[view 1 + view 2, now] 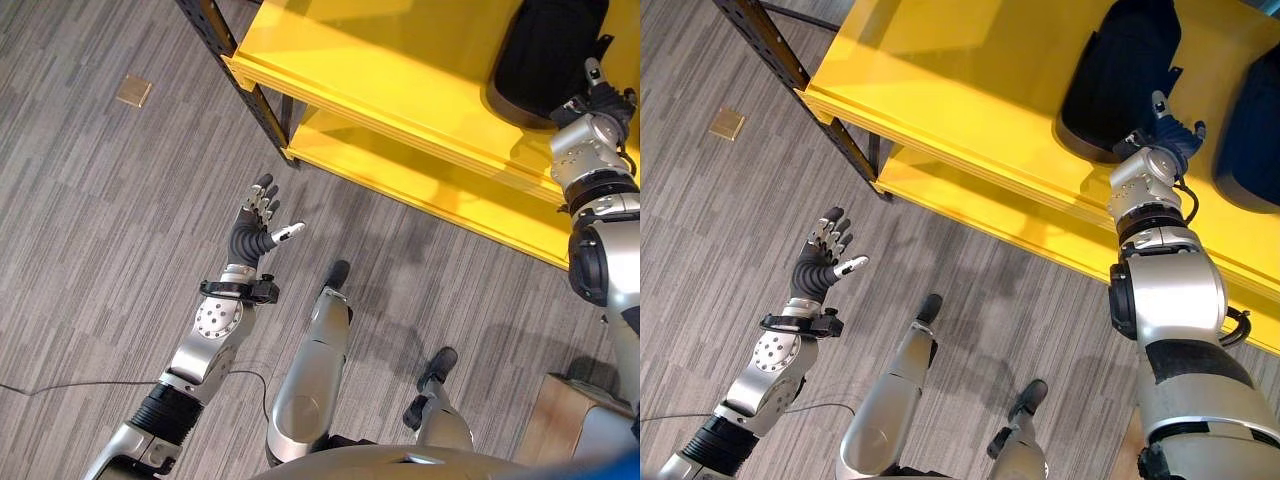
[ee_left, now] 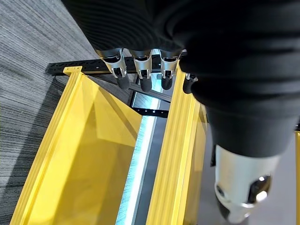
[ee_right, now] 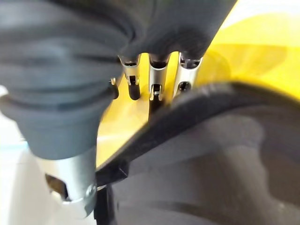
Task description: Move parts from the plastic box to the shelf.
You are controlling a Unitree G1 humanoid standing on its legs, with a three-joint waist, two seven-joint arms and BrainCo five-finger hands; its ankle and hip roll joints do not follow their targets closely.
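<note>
A black moulded part [image 1: 1120, 70] lies on the upper board of the yellow shelf [image 1: 970, 90]. My right hand [image 1: 1162, 135] is at that part's near rim. In the right wrist view its fingers [image 3: 154, 79] reach down behind the rim of the black part [image 3: 211, 154], with the thumb on the near side and nothing clasped. A second black part [image 1: 1252, 120] rests on the same board to the right. My left hand [image 1: 255, 225] hovers open and holding nothing above the floor in front of the shelf, its fingers [image 2: 140, 70] pointing at the shelf.
The shelf has a lower yellow board [image 1: 970, 205] and a black perforated upright [image 1: 770, 45] at its left corner. A small brass floor plate [image 1: 133, 91] sits in the grey carpet at the left. A brown box corner [image 1: 560, 415] shows at the bottom right.
</note>
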